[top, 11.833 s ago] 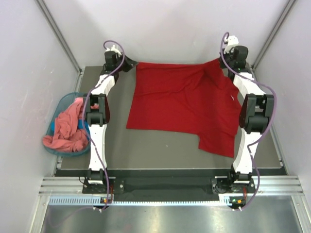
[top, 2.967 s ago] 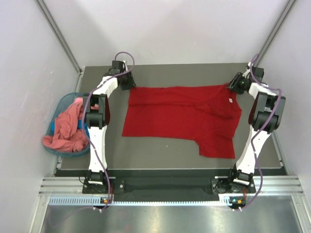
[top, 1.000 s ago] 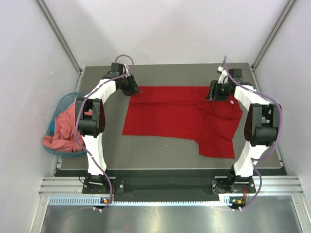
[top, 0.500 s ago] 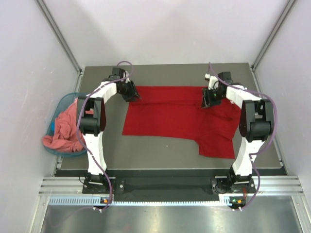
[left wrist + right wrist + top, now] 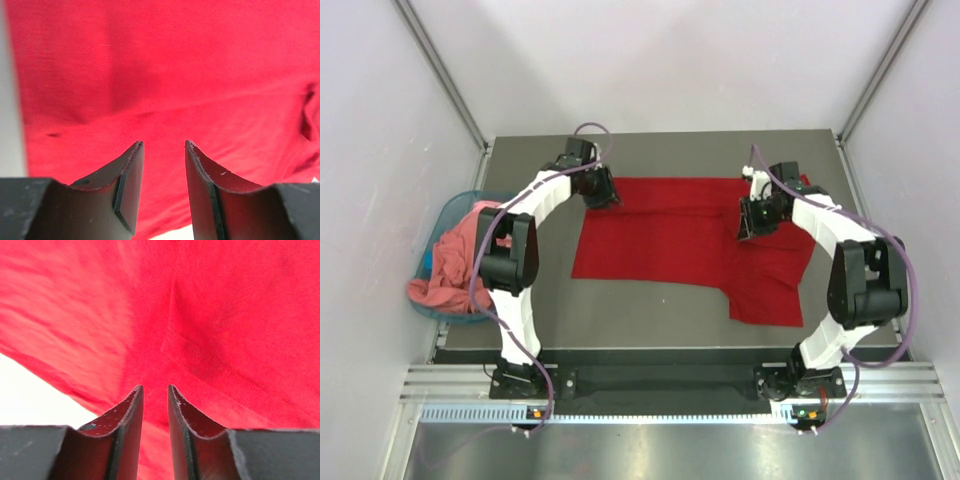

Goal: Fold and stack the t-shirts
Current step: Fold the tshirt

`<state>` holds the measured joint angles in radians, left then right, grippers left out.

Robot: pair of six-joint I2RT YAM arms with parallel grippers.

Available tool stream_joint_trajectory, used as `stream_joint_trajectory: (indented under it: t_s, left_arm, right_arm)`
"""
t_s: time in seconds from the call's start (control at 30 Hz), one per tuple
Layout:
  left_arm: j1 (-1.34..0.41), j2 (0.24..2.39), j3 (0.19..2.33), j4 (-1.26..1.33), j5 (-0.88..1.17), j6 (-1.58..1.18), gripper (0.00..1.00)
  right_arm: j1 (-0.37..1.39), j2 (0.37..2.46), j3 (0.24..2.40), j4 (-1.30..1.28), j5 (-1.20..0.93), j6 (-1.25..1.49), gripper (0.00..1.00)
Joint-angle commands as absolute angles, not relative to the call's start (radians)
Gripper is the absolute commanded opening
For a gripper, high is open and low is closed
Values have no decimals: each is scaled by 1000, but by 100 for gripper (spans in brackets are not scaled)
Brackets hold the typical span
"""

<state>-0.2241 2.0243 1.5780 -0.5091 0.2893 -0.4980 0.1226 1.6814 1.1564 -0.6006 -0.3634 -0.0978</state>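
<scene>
Plainly, the deep red cotton short-sleeved t-shirt (image 5: 680, 240) lies spread on the dark grey surface (image 5: 650, 310) toward its far side. The crumpled salmon-pink t-shirt (image 5: 455, 265) sits in the teal plastic basket (image 5: 442, 215) off the left edge. The left claw (image 5: 603, 196) is at the red shirt's far-left corner, released, its jaws apart with cloth beneath and nothing between them. The right claw (image 5: 748, 228) sits further in, over the rumpled right part of the shirt. Its jaws are a narrow slit apart, and they have not pinched any cloth. The main risk, as I judge it, is an uneven pick-up: the left claw is at a corner and the right is well inside the edge. A lift from here could drag the shirt askew or bunch the right side, and the fold would then be crooked. The right claw might also catch only one layer, or two where the cloth overlaps, because a stitched hem (image 5: 210, 362) runs across just beyond its tips. The overhead view gives the whole outline, both arms' places and the waiting basket, but it hides the jaws under the wrists. The wrist views show the jaw gaps and the hem and creases close up. They do not show where on the shirt each claw stands.
</scene>
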Motion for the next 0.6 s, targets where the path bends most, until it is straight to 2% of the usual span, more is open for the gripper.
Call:
stream_joint_trajectory:
  t_s: [0.0,0.1,0.3,0.43,0.57]
  left_arm:
    - [-297,1936,1575,-489,249,-496,43]
    - [-339,1918,1571,-480,250,-511,43]
    - [-351,1894,1536,-462,279,-531,43]
    - [-350,1898,1531,-468,293,-531,43]
    - [-350,1896,1517,-466,298,-531,43]
  right_arm:
    - [133,1582,1186,-581,-368,-22,28]
    - [124,1559,1204,-520,-289,75,33]
    - [121,1649,1226,-408,-195,117,27]
    - [124,1751,1218,-354,-222,136,25]
    - [159,1761,1157,-338,-210,117,27]
